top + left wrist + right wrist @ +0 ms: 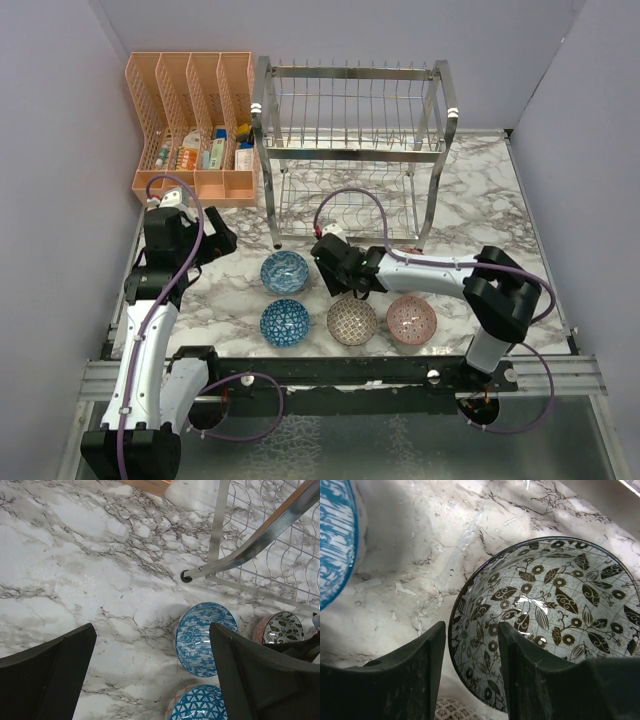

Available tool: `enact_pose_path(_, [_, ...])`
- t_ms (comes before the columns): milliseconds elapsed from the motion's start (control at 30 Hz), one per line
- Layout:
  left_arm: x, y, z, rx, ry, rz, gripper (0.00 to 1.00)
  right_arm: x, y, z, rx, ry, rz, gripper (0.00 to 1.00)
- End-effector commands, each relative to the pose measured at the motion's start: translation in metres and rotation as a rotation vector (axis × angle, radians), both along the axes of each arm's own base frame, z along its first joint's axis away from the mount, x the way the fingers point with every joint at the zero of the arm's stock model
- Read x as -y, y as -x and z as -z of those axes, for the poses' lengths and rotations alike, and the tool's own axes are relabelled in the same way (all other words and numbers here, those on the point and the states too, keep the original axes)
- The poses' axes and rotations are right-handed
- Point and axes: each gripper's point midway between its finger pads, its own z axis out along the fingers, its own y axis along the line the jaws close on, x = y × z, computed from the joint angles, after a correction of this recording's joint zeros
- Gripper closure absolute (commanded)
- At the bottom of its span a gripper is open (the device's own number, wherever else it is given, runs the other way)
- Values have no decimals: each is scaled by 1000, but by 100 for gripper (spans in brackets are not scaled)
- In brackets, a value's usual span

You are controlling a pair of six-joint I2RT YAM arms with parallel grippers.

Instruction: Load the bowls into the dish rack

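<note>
The dark-and-white bowl sits in front of the dish rack. My right gripper is open and straddles its near rim, one finger inside and one outside, with a gap left between them. In the top view the right gripper hides that bowl. A blue striped-pattern bowl, a blue triangle bowl, a brown-beige bowl and a pink-red bowl rest on the marble table. My left gripper is open and empty, above the table left of the blue bowls.
The orange mesh organizer stands at the back left, beside the rack. The rack's front left foot is just behind the blue striped-pattern bowl. The side walls close in the table on the left and right.
</note>
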Motion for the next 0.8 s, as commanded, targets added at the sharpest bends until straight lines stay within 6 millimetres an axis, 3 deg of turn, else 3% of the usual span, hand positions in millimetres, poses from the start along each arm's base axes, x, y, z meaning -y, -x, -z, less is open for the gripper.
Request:
enact_pose_path(0, [1, -4, 1, 19, -3, 16, 1, -8, -13, 2, 43, 20, 20, 54])
enact_pose_path(67, [1, -5, 2, 20, -3, 16, 1, -6, -14, 6, 45, 46, 28, 57])
enact_pose_path(167, [1, -6, 3, 17, -4, 17, 1, -3, -18, 11, 48, 81, 38, 78])
enact_pose_path(333, [0, -8, 5, 12, -5, 18, 1, -4, -20, 7, 54, 93, 40, 88])
enact_pose_path(367, [0, -8, 5, 10, -7, 17, 1, -5, -21, 5, 55, 90, 37, 93])
enact_pose_path(433, [0, -8, 6, 8, -7, 17, 1, -8, -20, -5, 53, 73, 25, 99])
enact_pose_path(767, [0, -11, 5, 9, -7, 17, 1, -51, 3, -88, 48, -236, -168, 99])
